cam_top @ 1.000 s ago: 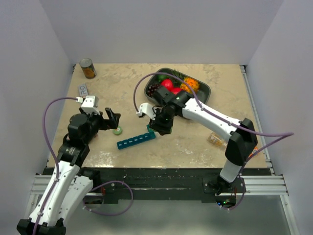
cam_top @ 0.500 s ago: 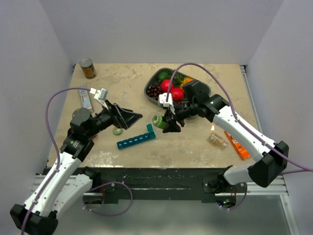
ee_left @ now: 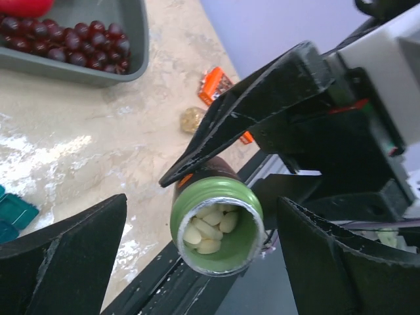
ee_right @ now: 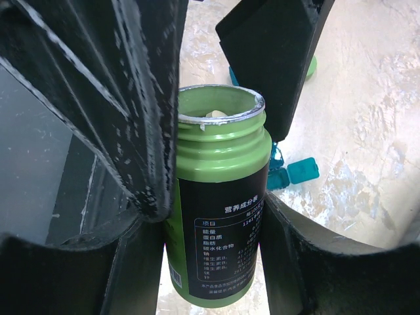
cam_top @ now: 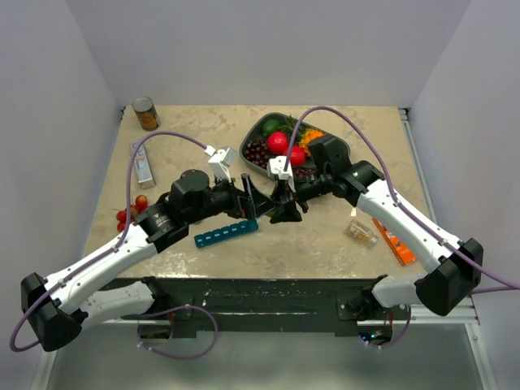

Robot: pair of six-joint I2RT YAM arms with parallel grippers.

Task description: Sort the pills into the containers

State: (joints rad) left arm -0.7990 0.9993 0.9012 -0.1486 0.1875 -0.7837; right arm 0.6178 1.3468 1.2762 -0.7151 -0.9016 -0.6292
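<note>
The left arm has swung well to the right since half a second ago. Its left gripper (cam_top: 250,197) then hung over the left-centre of the surface (cam_top: 317,248); now it sits right at the right gripper (cam_top: 283,206), above the middle of the surface. The right arm has hardly shifted.

The right gripper is clamped on the body of a green pill bottle (ee_right: 220,197) with a black label, its cap off. The left wrist view looks straight into the mouth, where white oblong pills (ee_left: 210,227) lie inside. The left gripper stands wide, one finger on each side of the bottle's neck, neither visibly touching it.

The teal pill organizer (cam_top: 226,233) lies flat on the surface where it did before, just on the near side of both grippers and slanted up to the right. Some of its lids stand open in the right wrist view.

With the left arm moved, a cluster of small red fruit (cam_top: 130,213) now shows near the surface's left edge. The grey fruit tray (ee_left: 98,69) sits behind the grippers as before.
</note>
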